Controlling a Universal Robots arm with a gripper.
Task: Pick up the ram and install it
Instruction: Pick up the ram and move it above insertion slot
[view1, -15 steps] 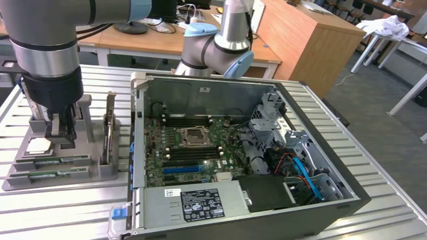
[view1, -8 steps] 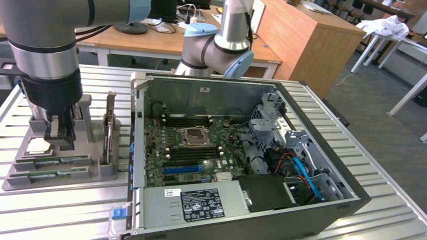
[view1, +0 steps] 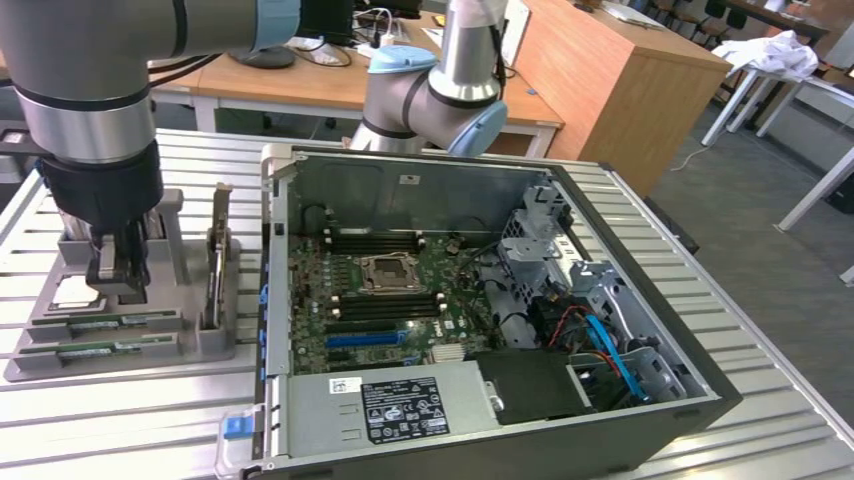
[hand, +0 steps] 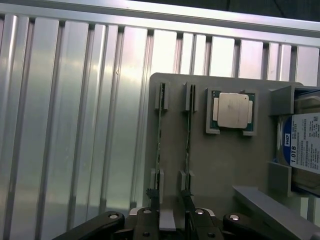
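My part-open gripper (view1: 118, 283) hangs near the long, flat green circuit-board ram (view1: 104, 322), whose length runs crosswise to my jaws.

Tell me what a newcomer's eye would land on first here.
The open computer case sits in the middle of the exterior view, its green motherboard bare inside. At that view's left the arm's gripper hangs open over a grey tray, where two ram sticks sit in slots. In the wrist view, a square silver processor lies in the tray beside them.
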